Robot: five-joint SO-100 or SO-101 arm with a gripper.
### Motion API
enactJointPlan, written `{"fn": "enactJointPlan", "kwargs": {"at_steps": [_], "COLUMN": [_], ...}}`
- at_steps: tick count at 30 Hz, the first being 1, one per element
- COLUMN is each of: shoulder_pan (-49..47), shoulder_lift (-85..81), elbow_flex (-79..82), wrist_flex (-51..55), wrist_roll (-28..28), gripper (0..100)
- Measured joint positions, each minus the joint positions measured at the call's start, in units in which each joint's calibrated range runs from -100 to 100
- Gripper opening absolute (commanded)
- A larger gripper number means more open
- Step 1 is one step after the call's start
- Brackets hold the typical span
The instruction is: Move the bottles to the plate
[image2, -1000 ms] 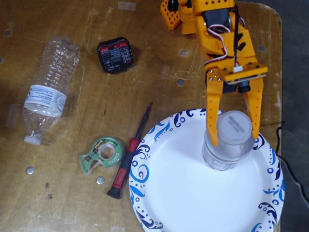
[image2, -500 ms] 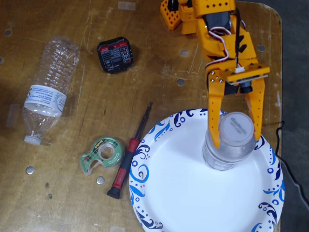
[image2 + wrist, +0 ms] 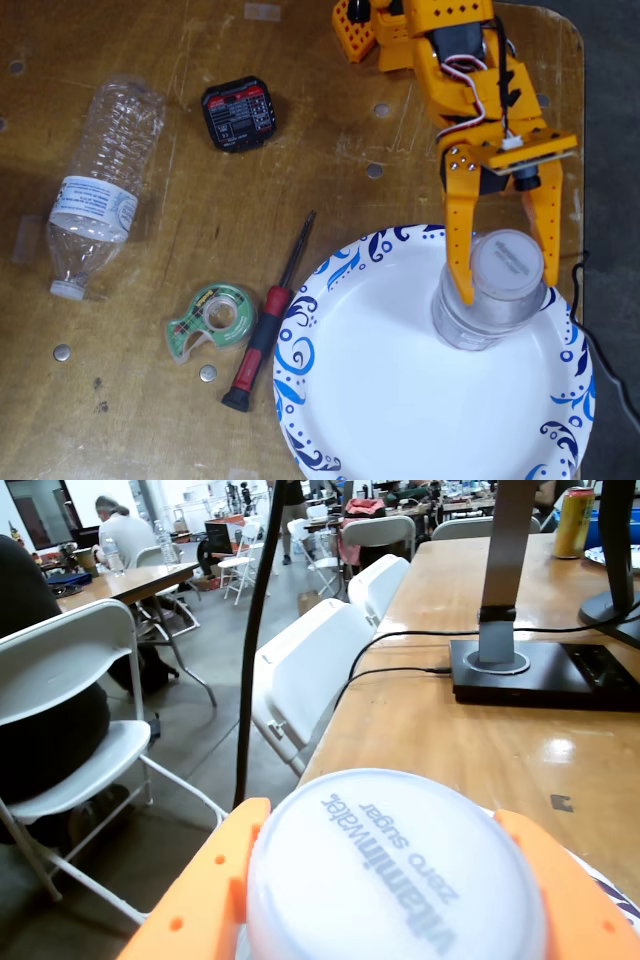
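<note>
A clear vitaminwater bottle (image 3: 487, 322) with a white cap (image 3: 395, 880) stands upright on the right part of the white paper plate (image 3: 390, 400) with a blue rim pattern. My orange gripper (image 3: 508, 288) reaches in level, and its two fingers press against either side of the bottle's top. In the wrist view the gripper (image 3: 385, 810) fingers flank the cap. A second clear water bottle (image 3: 95, 190) with a white label lies on its side on the wooden table at the far left of the fixed view, far from the gripper.
A red-handled screwdriver (image 3: 265, 330), a green tape dispenser (image 3: 215, 318) and a small black device (image 3: 240, 113) lie between the lying bottle and the plate. The wrist view shows a black stand base (image 3: 540, 670), a can (image 3: 573, 520) and white folding chairs (image 3: 310, 670) beside the table edge.
</note>
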Motion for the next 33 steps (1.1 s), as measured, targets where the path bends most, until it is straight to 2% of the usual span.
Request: {"fn": "enactJointPlan", "kwargs": {"at_steps": [4, 18, 26, 33], "shoulder_pan": [-2.28, -2.55, -2.37, -4.28], "shoulder_lift": [0.84, 0.92, 0.92, -0.25], "elbow_flex": [0.18, 0.27, 0.09, -0.18], "wrist_flex": [0.43, 0.34, -0.77, -2.30], "wrist_roll": [-1.41, -2.19, -2.50, -2.50], "gripper": [31, 31, 45, 47]}}
